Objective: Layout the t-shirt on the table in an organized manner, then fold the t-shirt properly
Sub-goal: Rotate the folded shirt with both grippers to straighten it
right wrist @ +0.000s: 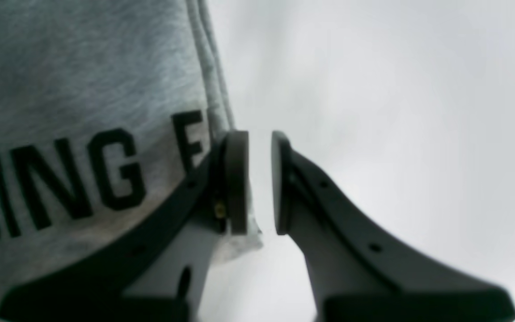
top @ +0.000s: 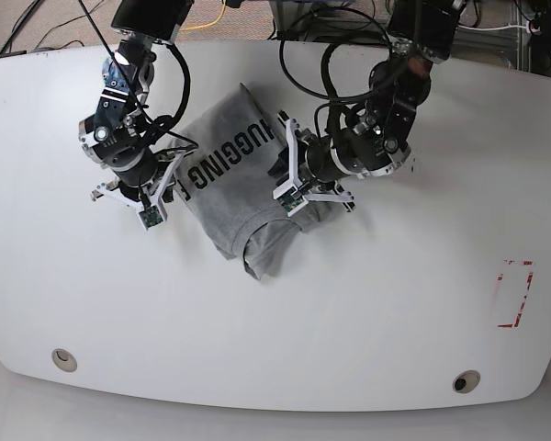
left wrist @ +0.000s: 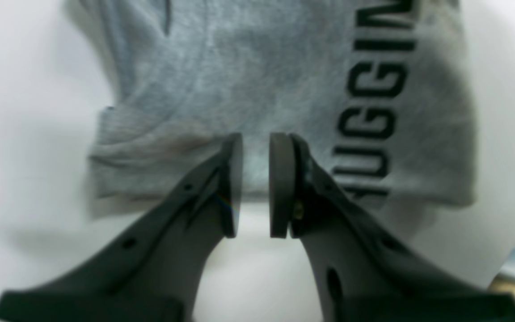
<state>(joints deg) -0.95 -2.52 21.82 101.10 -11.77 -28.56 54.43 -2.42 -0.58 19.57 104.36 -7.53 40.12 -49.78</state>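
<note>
Cloth first: the t-shirt (top: pixel 234 188) is lying in a folded, slightly bunched bundle toward the far edge of the table (top: pixel 349 322), left of its middle, black lettering facing up and a rolled sleeve or hem pointing at the near edge. You are looking at a compact stack, not a spread garment, so I judge the fold to be well along, though the near end is looking lumpy and may want smoothing.

Your left gripper (left wrist: pixel 255 183) is hovering over one long edge of the bundle, its pads standing slightly apart with nothing between them, only fabric and bare white top showing through the gap. Your right gripper (right wrist: pixel 259 181) is sitting at the opposite side, right beside the edge by the lettering, pads likewise parted by a narrow slot and pinching nothing.

Flanking the bundle like this is probably giving you a matched grab on both edges. A red tape outline (top: pixel 514 294) is sitting well apart, near the right edge.
</note>
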